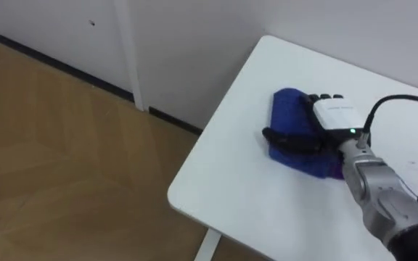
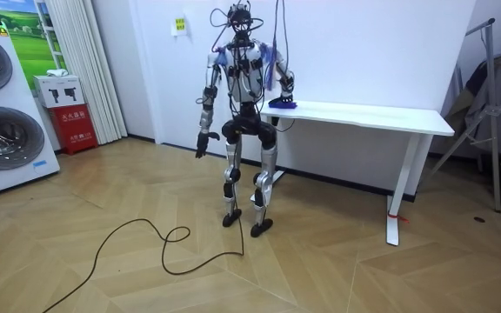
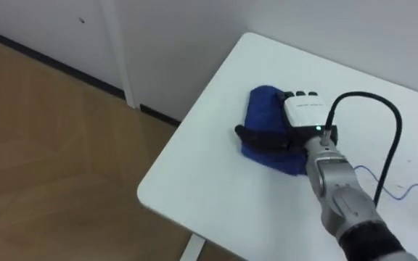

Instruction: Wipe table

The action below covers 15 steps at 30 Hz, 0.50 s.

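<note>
Blue cloth [image 1: 287,107] lies on the white desk [image 1: 252,196] near its end corner. The right hand [image 1: 336,116] rests palm-down on top of it, fingers [image 1: 325,97] stretched flat over the fabric and thumb out to the side, pressing rather than gripping. The robot stands at the desk's end by the wall [image 2: 364,43], its left hand [image 2: 201,144] hanging at its side.

No writing can be read. Well apart from the right hand [image 2: 287,88], toward the room view's left, a small yellow-green paper notice [image 2: 180,24] on the white wall [image 2: 364,43] and a red box-shaped floor cabinet [image 2: 74,127] with white markings carry print too small to tell.
</note>
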### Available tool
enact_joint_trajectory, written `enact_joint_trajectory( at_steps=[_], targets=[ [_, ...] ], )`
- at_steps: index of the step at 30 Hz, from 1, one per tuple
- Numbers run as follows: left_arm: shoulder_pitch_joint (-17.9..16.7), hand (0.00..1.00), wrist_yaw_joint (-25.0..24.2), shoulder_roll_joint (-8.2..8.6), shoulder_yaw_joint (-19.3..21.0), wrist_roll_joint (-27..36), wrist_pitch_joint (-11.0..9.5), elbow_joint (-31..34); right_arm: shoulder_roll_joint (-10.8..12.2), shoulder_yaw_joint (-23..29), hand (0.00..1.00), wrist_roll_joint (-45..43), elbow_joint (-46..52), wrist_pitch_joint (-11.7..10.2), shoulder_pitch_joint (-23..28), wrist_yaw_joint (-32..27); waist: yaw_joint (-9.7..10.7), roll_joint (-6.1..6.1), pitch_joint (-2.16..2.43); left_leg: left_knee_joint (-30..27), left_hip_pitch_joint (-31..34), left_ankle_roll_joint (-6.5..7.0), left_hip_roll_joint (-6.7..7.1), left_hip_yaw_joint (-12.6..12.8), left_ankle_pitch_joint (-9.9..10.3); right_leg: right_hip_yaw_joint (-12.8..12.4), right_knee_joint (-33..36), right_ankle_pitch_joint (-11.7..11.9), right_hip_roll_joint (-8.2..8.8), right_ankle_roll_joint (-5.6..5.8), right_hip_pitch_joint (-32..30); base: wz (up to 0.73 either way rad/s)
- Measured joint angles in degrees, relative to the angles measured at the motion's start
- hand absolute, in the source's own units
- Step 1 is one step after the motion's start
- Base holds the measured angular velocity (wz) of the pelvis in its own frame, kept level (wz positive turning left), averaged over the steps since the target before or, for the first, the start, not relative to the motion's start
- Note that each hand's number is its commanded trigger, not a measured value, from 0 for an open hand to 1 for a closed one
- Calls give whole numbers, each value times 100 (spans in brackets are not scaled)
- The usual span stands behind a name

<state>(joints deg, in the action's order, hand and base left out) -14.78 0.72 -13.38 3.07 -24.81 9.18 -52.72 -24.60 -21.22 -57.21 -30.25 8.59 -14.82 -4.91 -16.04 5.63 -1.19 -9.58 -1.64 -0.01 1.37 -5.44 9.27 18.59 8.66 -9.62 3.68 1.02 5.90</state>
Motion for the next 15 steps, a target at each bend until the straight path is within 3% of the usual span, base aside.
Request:
enact_joint_trajectory(
  at_steps=[5, 15],
  targets=[
    [7, 0, 0, 44, 0, 28, 4, -7, 8, 1, 0, -141, 5, 13, 48, 18, 154, -65, 105, 7, -44, 55, 0, 51, -2, -9, 10, 0, 4, 0, 20, -3],
    [-47, 0, -1, 85, -6, -6, 4, -6, 20, 17, 0, -150, 309, -10, 335, 30, 181, -68, 110, 4, -97, 69, 22, 76, -6, -78, 10, -1, 9, -3, 101, -1]
  ],
)
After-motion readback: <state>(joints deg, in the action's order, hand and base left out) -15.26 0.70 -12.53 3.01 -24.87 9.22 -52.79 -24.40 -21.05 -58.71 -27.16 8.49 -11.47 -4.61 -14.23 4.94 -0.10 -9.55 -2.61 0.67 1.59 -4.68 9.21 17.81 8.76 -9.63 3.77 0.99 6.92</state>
